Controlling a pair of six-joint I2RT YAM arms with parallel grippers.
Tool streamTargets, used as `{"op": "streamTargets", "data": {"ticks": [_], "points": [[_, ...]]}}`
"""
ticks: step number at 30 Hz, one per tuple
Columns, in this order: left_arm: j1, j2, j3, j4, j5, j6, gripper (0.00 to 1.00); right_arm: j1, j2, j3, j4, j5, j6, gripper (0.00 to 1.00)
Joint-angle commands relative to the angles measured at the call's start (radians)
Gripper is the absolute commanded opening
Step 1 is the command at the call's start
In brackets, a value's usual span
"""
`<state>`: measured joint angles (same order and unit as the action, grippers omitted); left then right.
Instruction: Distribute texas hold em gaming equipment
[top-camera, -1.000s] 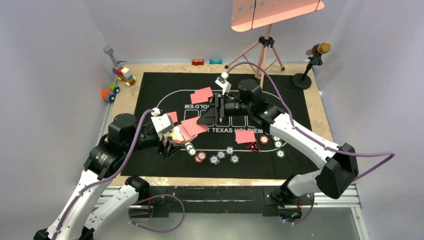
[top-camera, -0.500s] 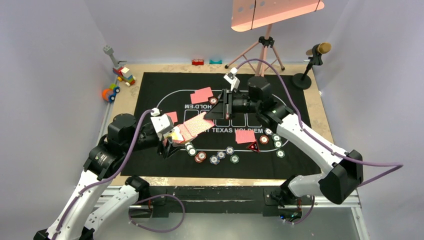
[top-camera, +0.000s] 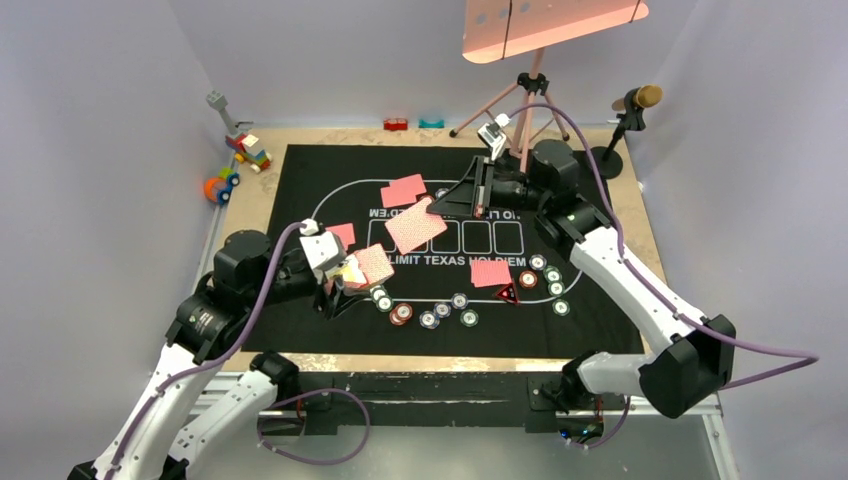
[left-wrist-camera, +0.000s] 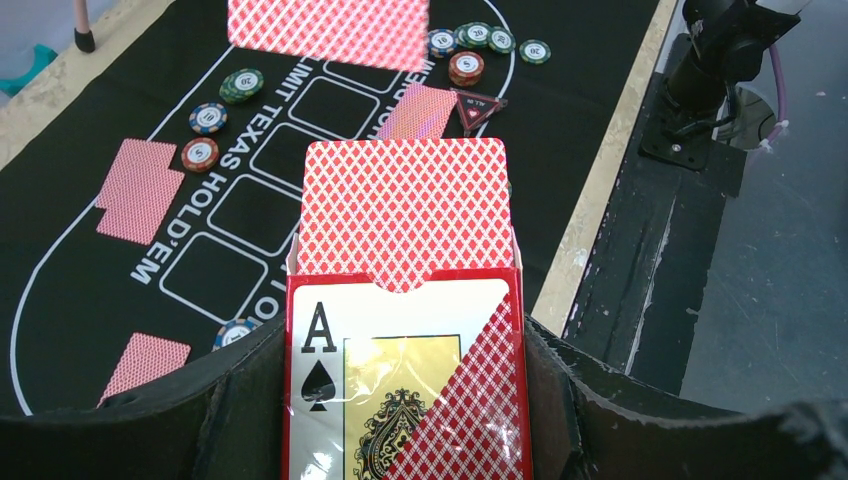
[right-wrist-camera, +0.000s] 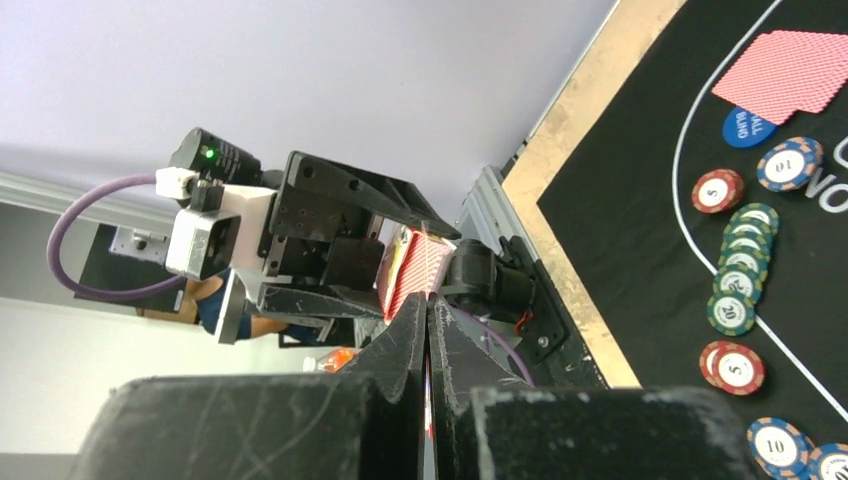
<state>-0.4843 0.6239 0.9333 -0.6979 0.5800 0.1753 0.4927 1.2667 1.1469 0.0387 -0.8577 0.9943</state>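
My left gripper (left-wrist-camera: 402, 420) clamps the card box (left-wrist-camera: 400, 380) (cards poking out), while my right gripper (right-wrist-camera: 427, 322) pinches a playing card (top-camera: 415, 225), fully closed.

The left arm (top-camera: 190, 330) rises from its base at the near left corner, bends at the elbow and turns its wrist (top-camera: 250, 262) inward, so the left gripper (top-camera: 345, 282) points to the right, high over the near left part of the table. Its jaws stand partly apart, one on each long side of a card box (left-wrist-camera: 400, 400) clamped between them. The right arm (top-camera: 620, 270) swings its elbow far out to the right, and its forearm reaches up toward the far side. The right gripper (top-camera: 445, 208) points left and slightly down, its fingers (right-wrist-camera: 400, 350) pressed flat together on the edge of a single card (top-camera: 415, 225).
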Motion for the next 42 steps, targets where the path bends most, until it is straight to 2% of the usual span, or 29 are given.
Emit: {"op": "streamTargets", "data": {"ticks": [1,5,8,16,20,24,31,42], "points": [[0.008,-0.022,-0.007,0.035,0.016,0.007,0.16,-0.036,0.018,0.105,-0.090,0.010,-0.086,0.00],[0.007,-0.033,0.001,0.019,0.014,0.003,0.16,-0.029,0.101,0.286,-0.391,0.247,-0.380,0.00],[0.007,-0.033,0.022,-0.003,0.007,0.000,0.16,0.014,0.163,0.367,-0.492,0.476,-0.546,0.00],[0.007,-0.032,0.038,-0.036,0.017,0.012,0.15,0.272,0.381,0.458,-0.471,1.128,-0.834,0.00],[0.008,-0.048,0.041,-0.041,0.047,-0.010,0.15,0.359,0.463,0.423,-0.342,1.389,-1.002,0.00],[0.007,-0.039,0.067,-0.044,0.068,-0.037,0.16,0.383,0.510,0.321,-0.153,1.470,-1.083,0.00],[0.008,-0.035,0.073,-0.037,0.075,-0.042,0.16,0.463,0.690,0.296,0.034,1.656,-1.259,0.00],[0.008,-0.044,0.097,-0.063,0.105,-0.038,0.15,0.494,0.854,0.323,0.045,1.624,-1.216,0.00]]}}
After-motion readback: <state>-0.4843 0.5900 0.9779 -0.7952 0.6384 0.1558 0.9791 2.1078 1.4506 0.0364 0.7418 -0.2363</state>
